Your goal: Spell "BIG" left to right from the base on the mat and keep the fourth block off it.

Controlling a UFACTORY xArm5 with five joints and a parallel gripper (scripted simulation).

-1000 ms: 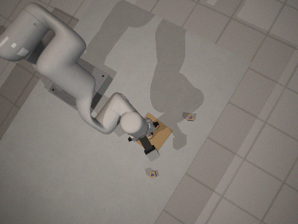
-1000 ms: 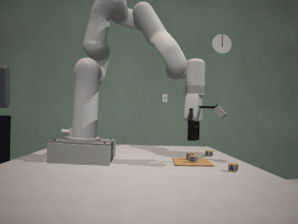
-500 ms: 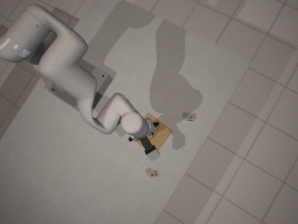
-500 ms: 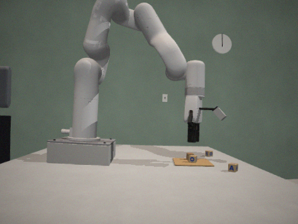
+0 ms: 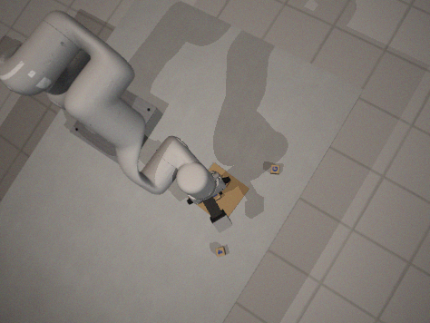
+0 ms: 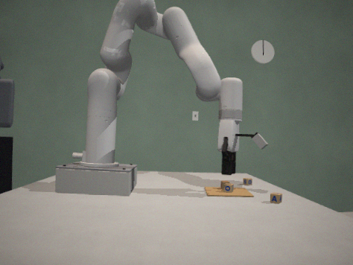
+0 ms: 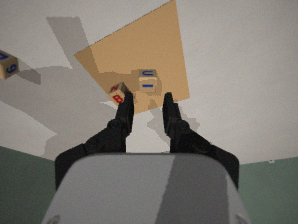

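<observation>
The mat (image 5: pixel 237 196) (image 6: pixel 241 193) (image 7: pixel 165 37), at upper centre of my wrist view, bears the I block (image 7: pixel 148 81) and B block (image 7: pixel 118 93). Above them my gripper (image 6: pixel 229 173) (image 7: pixel 148 101) hangs empty, fingers partly apart. I judge G (image 5: pixel 275 169) (image 6: pixel 247 182) (image 7: pixel 8 65) comes next, wanting a sideways move, then descent. From the top, my wrist hides both mat blocks.

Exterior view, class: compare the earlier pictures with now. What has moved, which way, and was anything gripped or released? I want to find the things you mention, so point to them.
The gripper (image 5: pixel 209 192) (image 6: pixel 229 173) (image 7: pixel 148 101) has moved down toward the mat (image 5: pixel 238 192) (image 6: pixel 242 193) (image 7: pixel 167 40). Nothing was visibly taken hold of or let go. The mat and blocks outside it, A (image 5: pixel 220 251) (image 6: pixel 275 198) and G (image 5: pixel 275 169) (image 6: pixel 247 182) (image 7: pixel 8 66), stayed put.
</observation>
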